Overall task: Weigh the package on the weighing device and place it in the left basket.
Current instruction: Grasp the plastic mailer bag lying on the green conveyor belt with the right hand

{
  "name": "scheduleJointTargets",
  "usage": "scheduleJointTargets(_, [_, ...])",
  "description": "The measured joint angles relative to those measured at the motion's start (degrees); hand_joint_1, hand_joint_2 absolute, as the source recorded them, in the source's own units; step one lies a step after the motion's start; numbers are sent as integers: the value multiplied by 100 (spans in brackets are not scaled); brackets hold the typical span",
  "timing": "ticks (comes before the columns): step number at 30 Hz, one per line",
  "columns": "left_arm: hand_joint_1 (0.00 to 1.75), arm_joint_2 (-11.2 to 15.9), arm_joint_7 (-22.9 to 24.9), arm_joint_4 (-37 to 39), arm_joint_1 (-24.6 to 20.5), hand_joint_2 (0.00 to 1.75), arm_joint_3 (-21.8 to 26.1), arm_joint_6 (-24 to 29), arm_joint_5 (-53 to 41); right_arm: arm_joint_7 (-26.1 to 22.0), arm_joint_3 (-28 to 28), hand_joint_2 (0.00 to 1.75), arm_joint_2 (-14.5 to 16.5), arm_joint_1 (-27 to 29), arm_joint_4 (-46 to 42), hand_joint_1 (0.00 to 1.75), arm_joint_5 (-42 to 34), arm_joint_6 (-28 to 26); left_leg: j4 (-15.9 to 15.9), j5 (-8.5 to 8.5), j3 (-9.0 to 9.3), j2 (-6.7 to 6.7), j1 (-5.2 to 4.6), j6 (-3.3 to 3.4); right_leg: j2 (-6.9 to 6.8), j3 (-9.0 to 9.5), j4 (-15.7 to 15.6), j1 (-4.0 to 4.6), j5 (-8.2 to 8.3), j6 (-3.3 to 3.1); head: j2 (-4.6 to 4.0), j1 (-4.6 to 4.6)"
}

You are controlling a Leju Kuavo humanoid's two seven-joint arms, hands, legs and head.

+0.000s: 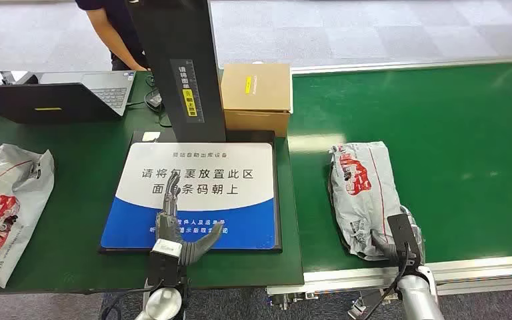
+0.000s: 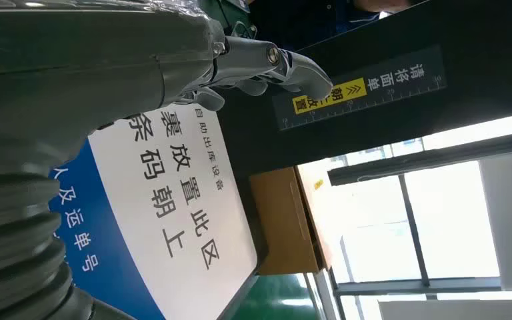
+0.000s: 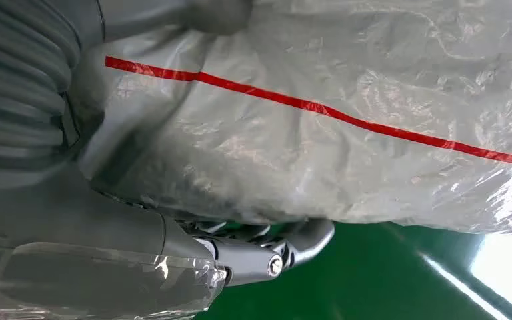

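Note:
The package (image 1: pixel 363 187), a grey plastic mailer with red print and a red stripe, lies on the green conveyor belt (image 1: pixel 453 147) to the right of the weighing device (image 1: pixel 240 180). My right hand (image 1: pixel 397 240) grips its near end. In the right wrist view the bag (image 3: pixel 340 133) is pressed into the palm, with the fingers (image 3: pixel 293 247) curled under its edge. The weighing device is a flat pad with a white and blue printed sheet and has nothing on it. My left hand (image 1: pixel 177 230) hovers over its near edge, fingers apart and holding nothing (image 2: pixel 173 60).
A black post (image 1: pixel 180 67) rises behind the pad, with a cardboard box (image 1: pixel 255 97) to its right. A laptop (image 1: pixel 73 97) and a person (image 1: pixel 113 33) are at the back left. Another grey mailer (image 1: pixel 7 213) lies at the far left of the table.

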Motion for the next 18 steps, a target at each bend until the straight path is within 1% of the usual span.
scheduleJointTargets(4, [0, -1, 0, -1, 2, 175, 3, -2, -2, -3, 0, 175, 4, 5, -11, 157, 0, 1, 0, 0, 0, 0, 0, 0, 0, 0, 0, 0, 0, 0, 0, 0])
scheduleJointTargets(8, [0, -1, 0, -5, 5, 175, 11, -9, -9, -14, 0, 175, 15, 20, -48, 154, -1, 6, 0, 0, 0, 0, 0, 0, 0, 0, 0, 0, 0, 0, 0, -2])
scheduleJointTargets(15, [0, -2, 0, -10, 9, 175, 20, -17, -14, -30, 0, 175, 30, 41, -92, 154, -5, 13, 0, 0, 0, 0, 0, 0, 0, 0, 0, 0, 0, 0, 0, -2])
scheduleJointTargets(18, [0, -13, 0, -26, 21, 175, 61, -46, -43, -78, 3, 175, 94, 120, -299, 154, -19, 48, 0, 0, -1, 0, 0, 0, 0, 0, 0, 0, 0, 0, 0, -2])
